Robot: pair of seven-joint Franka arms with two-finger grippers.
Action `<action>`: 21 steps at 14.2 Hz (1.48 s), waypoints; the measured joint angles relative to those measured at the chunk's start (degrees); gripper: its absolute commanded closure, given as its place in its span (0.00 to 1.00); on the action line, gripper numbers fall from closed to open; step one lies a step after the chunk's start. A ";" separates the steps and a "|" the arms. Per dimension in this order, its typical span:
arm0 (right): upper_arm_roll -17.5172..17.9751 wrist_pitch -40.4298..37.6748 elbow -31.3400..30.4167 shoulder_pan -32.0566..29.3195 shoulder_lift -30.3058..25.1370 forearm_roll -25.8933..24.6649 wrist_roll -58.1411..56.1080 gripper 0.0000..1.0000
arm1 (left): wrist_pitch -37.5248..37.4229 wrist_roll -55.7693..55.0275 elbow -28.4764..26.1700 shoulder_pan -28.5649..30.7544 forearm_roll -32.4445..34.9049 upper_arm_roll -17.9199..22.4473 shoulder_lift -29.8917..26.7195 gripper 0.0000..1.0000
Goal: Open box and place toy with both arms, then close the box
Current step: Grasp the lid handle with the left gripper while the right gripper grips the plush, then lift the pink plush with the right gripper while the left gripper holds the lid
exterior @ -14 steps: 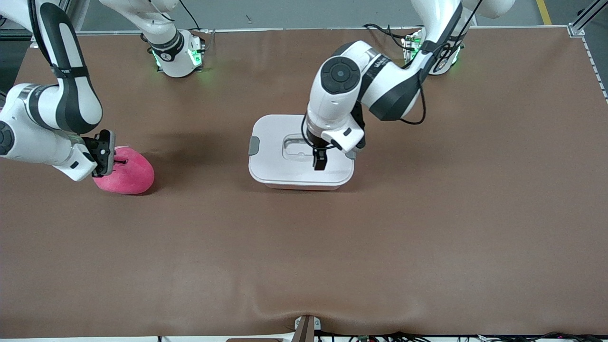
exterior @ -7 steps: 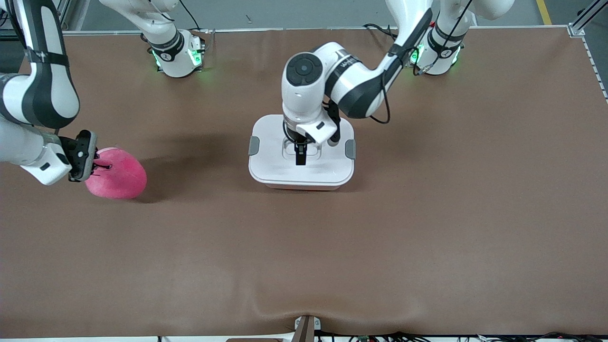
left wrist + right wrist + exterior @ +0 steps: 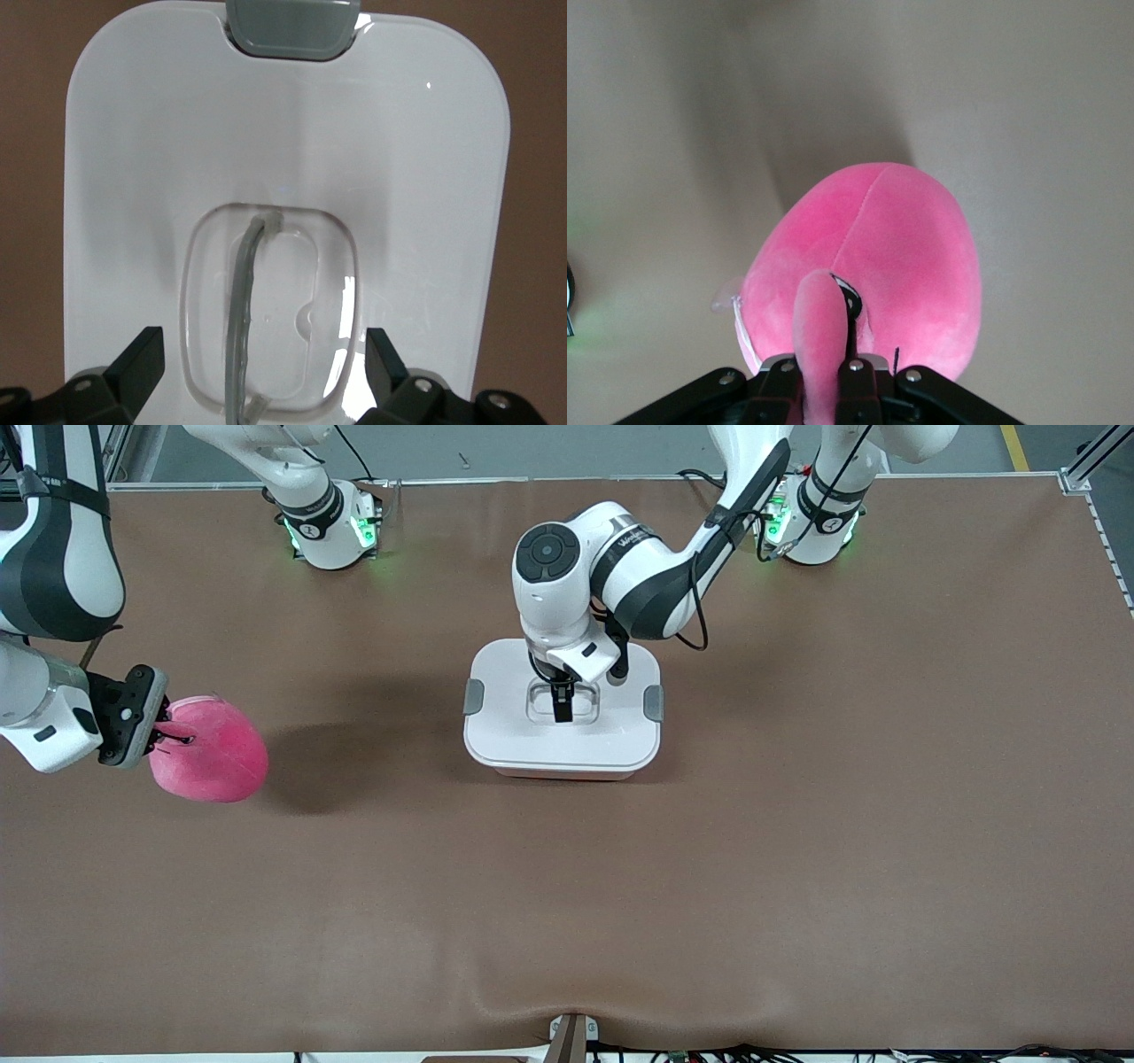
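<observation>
The box (image 3: 532, 744) stands mid-table, its white lid (image 3: 283, 133) on, with a grey clip (image 3: 473, 696) at each short side. My left gripper (image 3: 562, 708) is low over the lid's clear recessed handle (image 3: 545, 700). In the left wrist view it (image 3: 263, 359) is open, one finger at each side of the handle (image 3: 245, 292). My right gripper (image 3: 166, 732) is shut on a fold of the hot-pink toy (image 3: 213, 753) and holds it well above the table near the right arm's end. In the right wrist view the toy (image 3: 895, 248) hangs from the gripper (image 3: 826, 372).
The brown table mat (image 3: 797, 824) spreads all round the box. The arm bases (image 3: 332, 527) stand along the table's edge farthest from the front camera. A small bracket (image 3: 571, 1032) sits at the edge nearest that camera.
My left gripper has moved down and a little across toward the middle handle. My right gripper has carried the toy up and toward the right arm's end.
</observation>
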 measured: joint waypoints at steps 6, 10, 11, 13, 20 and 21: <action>-0.03 -0.85 0.00 0.09 0.02 0.43 0.40 1.00 | 1.61 -0.74 -4.16 -0.26 0.00 -0.12 -3.65 0.00; -0.04 -0.92 0.00 0.09 0.02 0.64 0.44 1.00 | 5.37 -1.85 -6.61 -1.01 0.00 -0.15 -3.84 0.01; -0.04 -0.94 0.00 0.09 0.02 0.65 0.45 1.00 | 6.36 -1.88 -7.40 -1.18 0.00 -0.15 -3.84 0.01; -0.04 -0.95 0.00 0.09 0.02 0.67 0.45 1.00 | 7.49 -1.91 -8.57 -1.33 0.00 -0.15 -3.82 0.05; -0.05 -0.95 0.05 0.09 0.02 0.72 0.53 1.00 | 11.01 -1.91 -9.42 -1.33 0.13 -0.07 -3.62 0.36; -0.04 -0.95 0.08 0.09 0.02 0.73 0.74 1.00 | 11.23 -1.91 -9.52 -1.33 0.16 -0.07 -3.49 0.43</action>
